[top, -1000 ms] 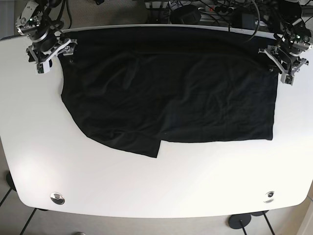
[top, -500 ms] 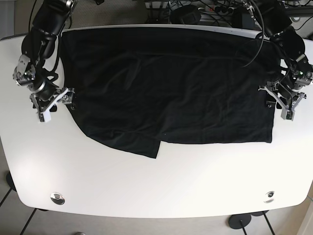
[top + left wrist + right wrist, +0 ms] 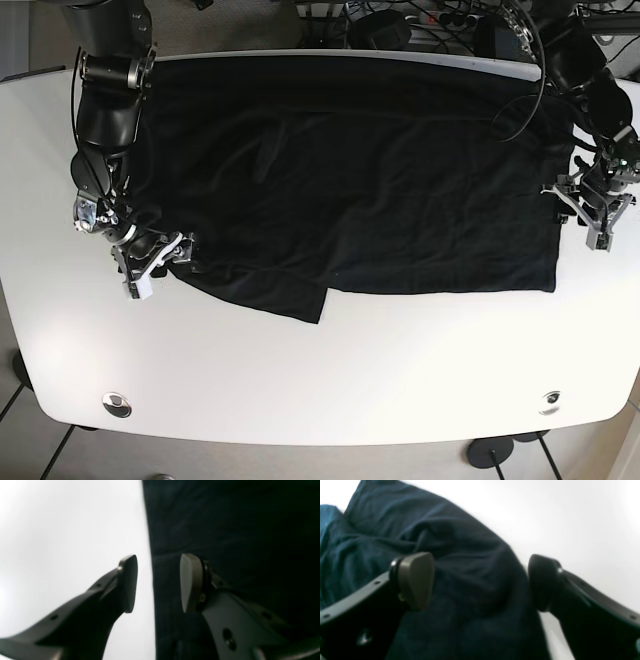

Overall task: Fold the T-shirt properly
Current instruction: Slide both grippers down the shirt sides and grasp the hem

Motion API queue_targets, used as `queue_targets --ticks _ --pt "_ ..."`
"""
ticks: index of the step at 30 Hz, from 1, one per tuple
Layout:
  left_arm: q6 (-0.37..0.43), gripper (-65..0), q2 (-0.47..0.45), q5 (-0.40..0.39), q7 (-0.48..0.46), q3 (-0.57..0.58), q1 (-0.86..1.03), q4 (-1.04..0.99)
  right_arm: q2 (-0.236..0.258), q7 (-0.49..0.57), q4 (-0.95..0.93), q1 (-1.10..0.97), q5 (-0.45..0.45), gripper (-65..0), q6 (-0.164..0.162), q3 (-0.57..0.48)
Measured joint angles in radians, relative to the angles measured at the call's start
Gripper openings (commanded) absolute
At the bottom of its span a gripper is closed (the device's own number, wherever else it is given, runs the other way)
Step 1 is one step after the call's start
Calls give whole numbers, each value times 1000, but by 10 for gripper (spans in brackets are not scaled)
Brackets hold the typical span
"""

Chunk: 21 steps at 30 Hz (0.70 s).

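A black T-shirt lies spread flat on the white table, with a folded flap at its front left. My left gripper is open at the shirt's right edge. In the left wrist view one finger is over bare table and the other over the shirt. My right gripper is open at the shirt's front left edge. In the right wrist view a bunched fold of shirt lies between its fingers.
Two metal discs sit near the table's front corners. Cables and equipment lie behind the table's far edge. Bare white table runs along the front and both sides of the shirt.
Both grippers have moved from the shirt's far corners toward the front along its side edges. The right gripper has also shifted inward onto the front left edge. Both stay open.
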Motion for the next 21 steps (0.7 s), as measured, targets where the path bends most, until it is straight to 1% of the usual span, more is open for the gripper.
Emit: queue_targets --ticks 1,2,3,4,5,6,7,8,10,11,12,13,14,15,16,21 --pt "53 -396 1 1 -61 4 -11 -17 -5 2 0 0 0 -140 0 -4" --pt "111 -394 -3 0 -151 9 -29 -54 -17 11 0 -6 1 -219 -1 0" --pt "127 -394 -6 -4 -193 9 -40 -92 -23 16 0 -11 4 -285 1 2" --pt "142 -394 -8 -4 -222 11 -56 -138 -26 27 0 -16 3 -355 0 2" --pt "159 -394 -11 7 -226 10 -79 -193 -31 27 0 -18 3 -428 -5 2" --pt "187 -394 -20 16 -229 8 -127 -284 -39 27 -1 -20 0 -523 -6 1" --pt "198 -394 -32 16 -236 8 -168 -356 -43 26 -2 -20 0 -579 -6 -1" --pt "211 -394 -46 15 -261 8 -211 -427 -44 26 -2 -21 0 -609 -6 -3" --pt "234 -394 -71 8 -339 9 -291 -562 -42 26 -2 -23 0 -610 -6 -3" --pt "237 -394 -95 6 -399 38 -328 -648 -42 26 -2 -23 0 -610 -6 -3" --pt "238 -394 -112 5 -422 85 -344 -701 -42 26 -3 -22 0 -610 -6 -3" --pt "241 -394 -124 8 -448 162 -359 -756 -42 26 -3 -23 0 -610 -6 -3" --pt "241 -394 -122 6 -485 206 -365 -784 -42 26 -2 -23 0 -610 -6 -2" --pt "241 -394 -115 -6 -502 246 -380 -804 -42 26 -2 -23 1 -610 -6 -3" --pt "238 -394 -113 -5 -496 255 -391 -814 -42 26 -2 -23 2 -610 -6 -3" --pt "242 -394 -97 -14 -524 254 -394 -832 -41 26 -2 -24 3 -610 -6 -2"
